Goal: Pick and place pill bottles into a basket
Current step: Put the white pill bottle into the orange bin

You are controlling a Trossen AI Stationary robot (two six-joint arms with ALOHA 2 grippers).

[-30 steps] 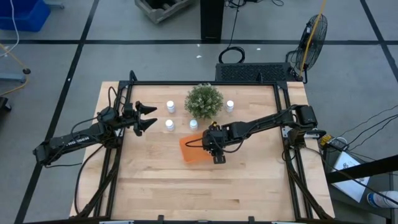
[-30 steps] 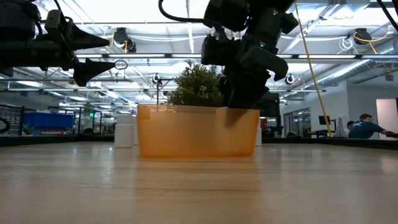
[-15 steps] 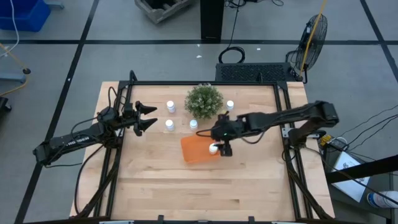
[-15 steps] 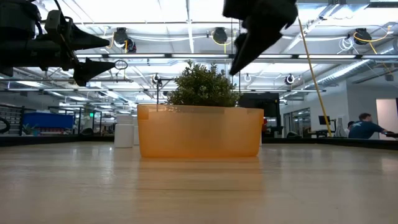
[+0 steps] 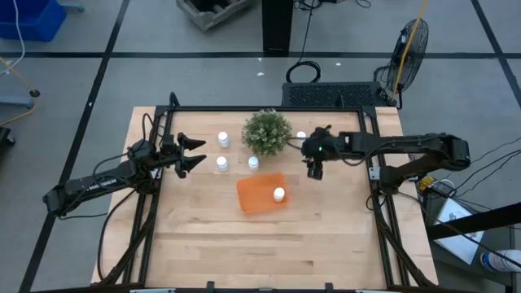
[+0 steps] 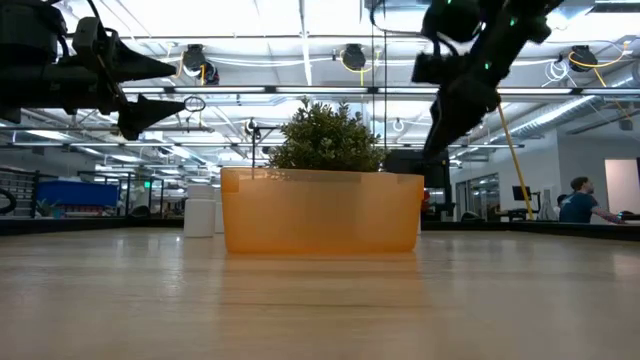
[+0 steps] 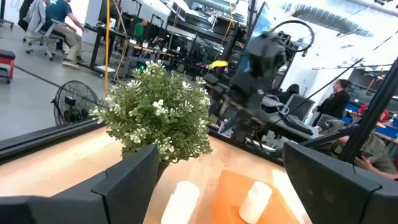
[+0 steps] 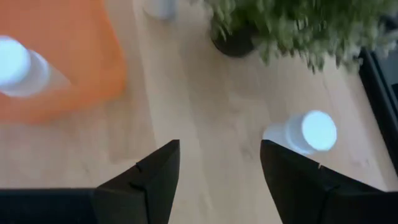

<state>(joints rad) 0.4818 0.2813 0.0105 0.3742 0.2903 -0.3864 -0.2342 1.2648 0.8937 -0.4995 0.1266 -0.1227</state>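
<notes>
The orange basket (image 5: 259,195) lies at the table's middle with one white pill bottle (image 5: 279,194) standing in it. Three bottles (image 5: 223,139) (image 5: 221,163) (image 5: 253,163) stand on the table left of the plant (image 5: 267,132), and another bottle (image 5: 301,136) stands to its right. My right gripper (image 5: 313,169) is open and empty, raised above the table between the basket and that right-hand bottle (image 8: 308,134). My left gripper (image 5: 199,153) is open and empty, raised at the far left, pointing at the bottles.
The bushy plant (image 6: 325,140) stands in its pot just behind the basket (image 6: 320,212). Black frame rails run along the table's far edge and sides. Bare wood lies in front of the basket, toward the near edge.
My right gripper has risen from over the basket and gone toward the table's far right, toward the bottle right of the plant. A bottle now stands in the basket where the gripper was.
</notes>
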